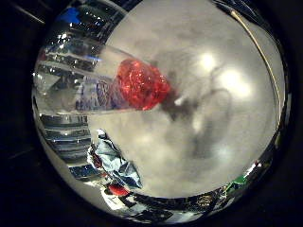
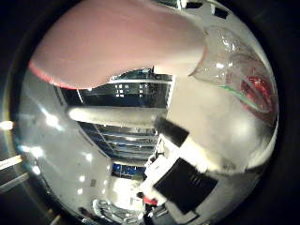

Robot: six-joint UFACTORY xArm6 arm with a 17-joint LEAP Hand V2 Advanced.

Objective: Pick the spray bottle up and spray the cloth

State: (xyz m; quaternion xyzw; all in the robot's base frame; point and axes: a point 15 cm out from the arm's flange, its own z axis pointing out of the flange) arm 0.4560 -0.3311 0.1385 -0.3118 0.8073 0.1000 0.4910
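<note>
A clear plastic spray bottle (image 1: 90, 80) with a bright red, glossy spray head (image 1: 142, 84) lies across the little finger side palm view, very close to the palm and above a pale grey table (image 1: 222, 142). The transparent body carries a blue and white label (image 1: 97, 97); its print is too blurred to read. A crumpled blue and silver cloth (image 1: 113, 163) sits on the table near its edge, apart from the bottle. In the thumb side view the bottle's clear wall with red inside shows close beside the right hand (image 2: 201, 159), whose white and black fingers (image 2: 112, 115) reach across in front of the palm. Whether those fingers are curled around the bottle cannot be told
</note>
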